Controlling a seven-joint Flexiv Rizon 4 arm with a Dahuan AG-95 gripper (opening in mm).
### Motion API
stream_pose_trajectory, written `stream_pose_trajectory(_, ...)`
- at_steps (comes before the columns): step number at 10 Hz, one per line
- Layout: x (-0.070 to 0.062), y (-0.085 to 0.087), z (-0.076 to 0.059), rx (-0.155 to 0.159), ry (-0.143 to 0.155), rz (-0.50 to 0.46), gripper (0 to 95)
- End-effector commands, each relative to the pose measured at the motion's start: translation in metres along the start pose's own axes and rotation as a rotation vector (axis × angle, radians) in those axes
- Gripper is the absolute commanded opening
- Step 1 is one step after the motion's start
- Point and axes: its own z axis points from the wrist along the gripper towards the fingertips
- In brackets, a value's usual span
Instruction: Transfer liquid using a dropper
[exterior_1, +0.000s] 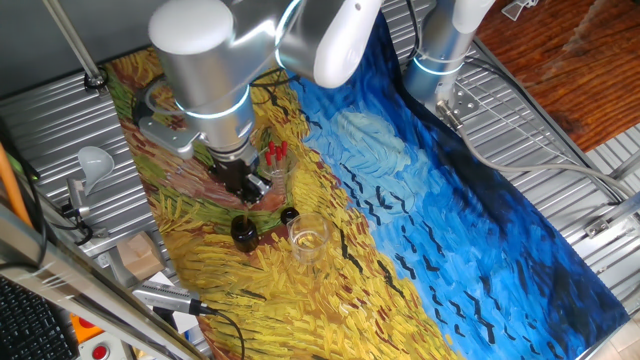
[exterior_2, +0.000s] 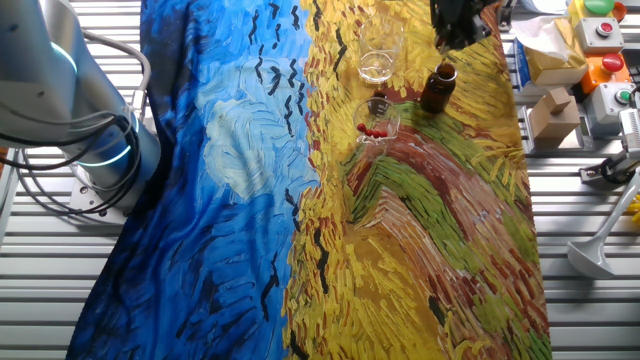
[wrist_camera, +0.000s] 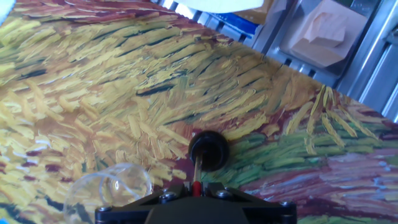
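**Dropper poised over the dark bottle**

While the gripper (exterior_1: 247, 190) hangs just above the small dark brown glass bottle (exterior_2: 438, 88), the thin clear dropper with its red rubber bulb (wrist_camera: 197, 174) runs down from between the fingers into the bottle's open mouth, as the hand view shows it. The fingers look closed on the bulb end, with only a sliver of red showing at the black housing; how hard they press I cannot tell.

To my eye, this is the draw or the dip: the tip belongs inside the neck. Doing it well means keeping the pipette upright and centred in that narrow mouth, so the glass does not scrape the rim or tip the bottle. Any lift should go straight up before it swings toward the clear empty drinking glass (exterior_1: 309, 238) standing just beside the bottle, with the small black bottle cap (exterior_1: 289, 214) lying between and behind them.

A second clear glass holding spare red-bulbed droppers (exterior_2: 376, 124) stands near on the painted yellow and blue tablecloth (exterior_2: 240, 200).

Much is hidden. One fixed view shows the bottle's neck below the hand; the other crops the gripper at the top edge. Whether there is liquid in the pipette, or how deep its tip sits, is too small to make out.
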Motion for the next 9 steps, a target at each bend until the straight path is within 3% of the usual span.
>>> stream_pose_trajectory(1,0.002,0.002,-0.005,-0.002,0.002,0.002,0.0)
stream_pose_trajectory(9,0.009,0.004,-0.015,-0.018,0.010,-0.001,0.0)
